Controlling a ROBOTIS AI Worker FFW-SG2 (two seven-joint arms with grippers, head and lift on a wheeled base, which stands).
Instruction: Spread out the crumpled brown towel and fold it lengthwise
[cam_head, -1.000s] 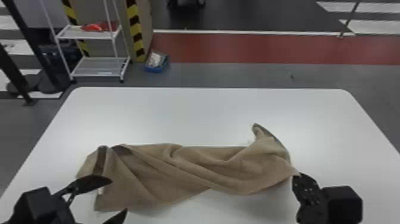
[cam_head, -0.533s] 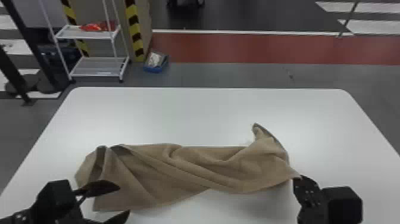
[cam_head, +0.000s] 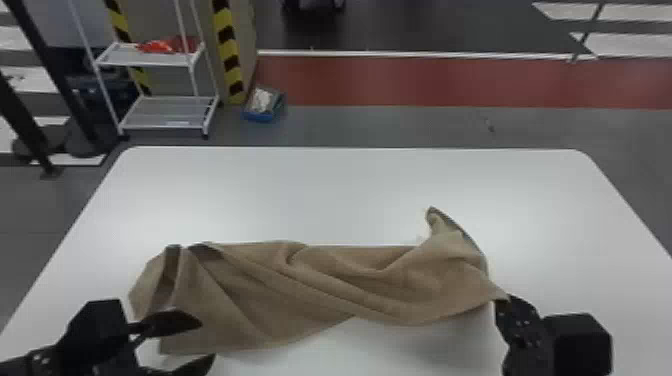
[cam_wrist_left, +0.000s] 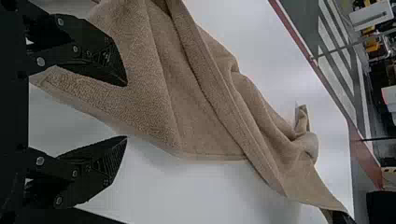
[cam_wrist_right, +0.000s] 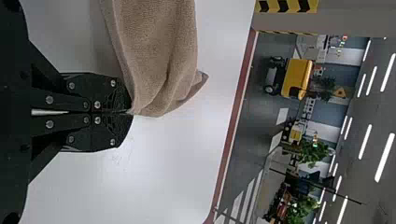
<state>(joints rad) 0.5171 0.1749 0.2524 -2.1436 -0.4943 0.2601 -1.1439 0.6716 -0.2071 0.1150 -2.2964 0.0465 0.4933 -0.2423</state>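
Pressed together, my right fingers (cam_head: 517, 311) pinch a corner of the brown towel (cam_head: 350, 282), which lies rumpled across the worktop (cam_head: 340, 190). My left fingers (cam_head: 172, 322) are spread near its other end; I cannot tell whether they touch it. Past the far edge stand a white rack (cam_head: 150, 61) and, beside it, a blue box (cam_head: 260, 117).

No lettering or number is legible in the hall. Yellow-and-black warning stripes (cam_head: 229, 50) run up a gray-brown pillar (cam_head: 247, 35) beyond the white tabletop (cam_head: 350, 195), while a small yellow triangular mark (cam_wrist_right: 340, 92), its details too small to read, stands out in the distant background.
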